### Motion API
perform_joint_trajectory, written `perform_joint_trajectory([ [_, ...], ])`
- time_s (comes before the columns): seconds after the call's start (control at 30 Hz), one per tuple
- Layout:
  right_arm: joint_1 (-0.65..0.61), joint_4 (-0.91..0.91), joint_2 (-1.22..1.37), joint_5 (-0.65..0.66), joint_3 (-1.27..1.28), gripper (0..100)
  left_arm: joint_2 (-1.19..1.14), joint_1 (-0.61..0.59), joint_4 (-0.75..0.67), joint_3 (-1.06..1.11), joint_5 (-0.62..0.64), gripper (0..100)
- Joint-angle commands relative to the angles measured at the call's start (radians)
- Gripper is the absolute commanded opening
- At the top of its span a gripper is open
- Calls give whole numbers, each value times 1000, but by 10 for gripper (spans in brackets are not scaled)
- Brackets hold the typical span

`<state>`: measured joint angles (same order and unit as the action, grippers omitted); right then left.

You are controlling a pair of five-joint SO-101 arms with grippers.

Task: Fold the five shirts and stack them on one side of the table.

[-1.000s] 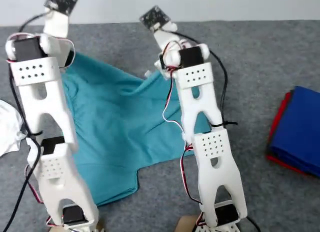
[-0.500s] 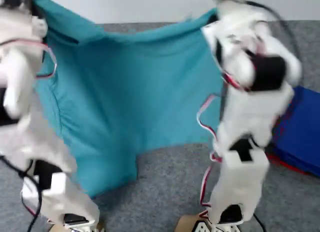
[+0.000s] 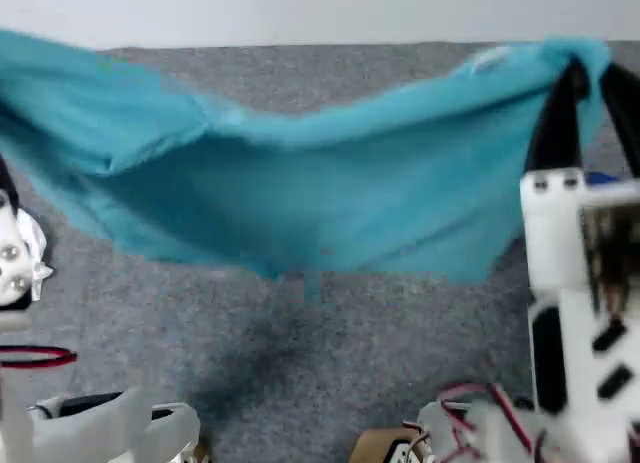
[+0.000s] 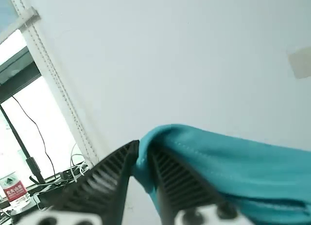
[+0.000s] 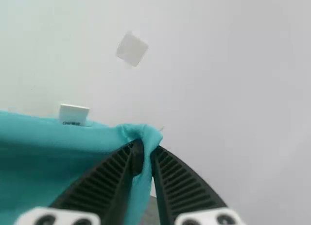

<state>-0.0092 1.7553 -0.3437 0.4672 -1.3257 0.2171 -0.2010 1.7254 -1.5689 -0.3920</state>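
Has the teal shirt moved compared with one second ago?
Yes. The teal shirt has risen off the grey table, where it lay spread, and now hangs stretched between the left gripper and the right gripper.

Grey felt-like table surface, bounded at its far edge by a plain white wall. A brown cardboard-like piece lies at the table's near edge. The wall bears a small pale square patch. A bright window adjoins the wall, edged by a ribbed white strip.
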Motion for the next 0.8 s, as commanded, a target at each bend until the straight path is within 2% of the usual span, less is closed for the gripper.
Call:
perform_joint_trajectory([
  [0.0, 13, 30, -96, 31, 181, 11, 3, -2, -12, -10, -11, 5],
  [0.17, 16, 8, -116, 29, 379, 11, -41, 2, -14, 116, -11, 5],
  [0.33, 16, -188, -116, 31, 732, 11, -170, 28, -15, 331, -11, 5],
  [0.47, 13, -481, -116, 35, 1108, 11, -345, 77, -55, 492, -12, 5],
  [0.63, 12, -937, -93, 38, 1551, 11, -612, 109, -239, 602, -49, 5],
  [0.77, 16, -1190, 42, 54, 1679, 11, -812, 110, -379, 601, -63, 5],
])
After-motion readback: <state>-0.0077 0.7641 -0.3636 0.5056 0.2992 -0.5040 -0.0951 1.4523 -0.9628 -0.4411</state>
